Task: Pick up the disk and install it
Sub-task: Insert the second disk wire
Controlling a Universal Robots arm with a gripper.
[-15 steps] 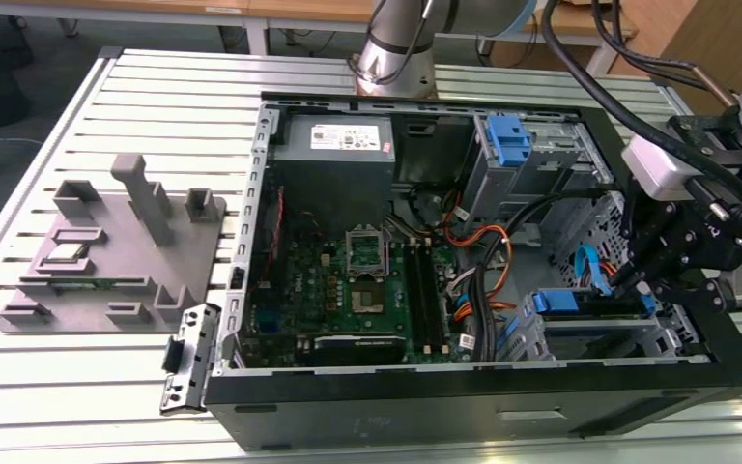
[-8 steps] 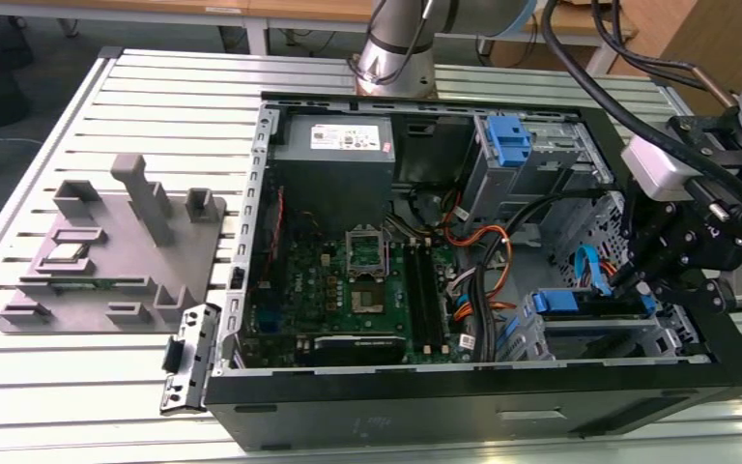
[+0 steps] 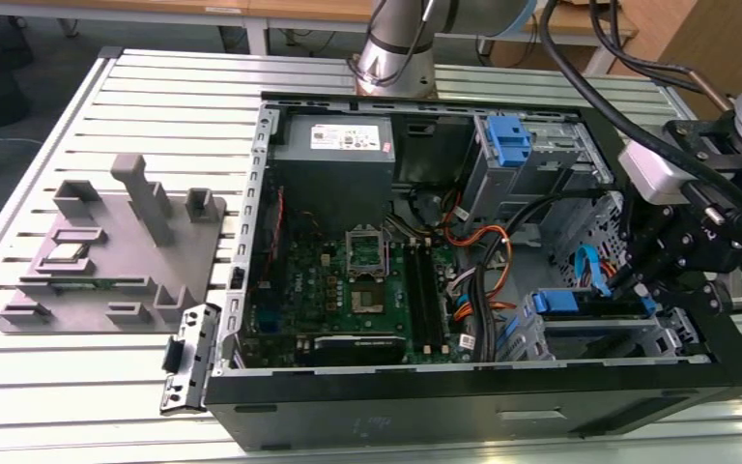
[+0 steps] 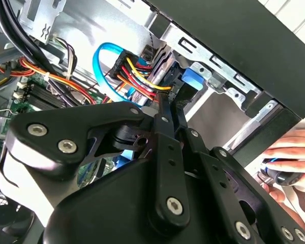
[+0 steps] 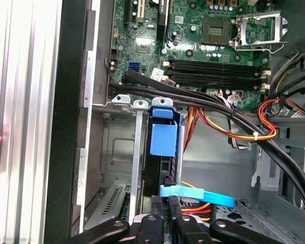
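The disk (image 3: 590, 307) sits edge-up in the lower drive bay at the case's front corner, on the exterior view's right. Its blue rail and tab (image 5: 163, 140) show against the metal cage, and the blue rail end (image 4: 190, 81) shows past my fingers. My black gripper (image 3: 636, 282) reaches down into that bay. In both wrist views its fingertips (image 5: 172, 204) come together, shut, against the disk's near end (image 4: 169, 104). A blue flat cable (image 5: 198, 194) crosses just beside the fingertips.
The open computer case (image 3: 474, 411) lies on a slatted table. Inside are the motherboard (image 3: 358, 280), bundled red, yellow and black wires (image 5: 244, 129), a grey power supply (image 3: 332, 135) and an upper bay's blue latch (image 3: 509, 140). A person's hand (image 4: 290, 152) rests outside the case. A grey fixture (image 3: 113, 246) stands on the exterior view's left.
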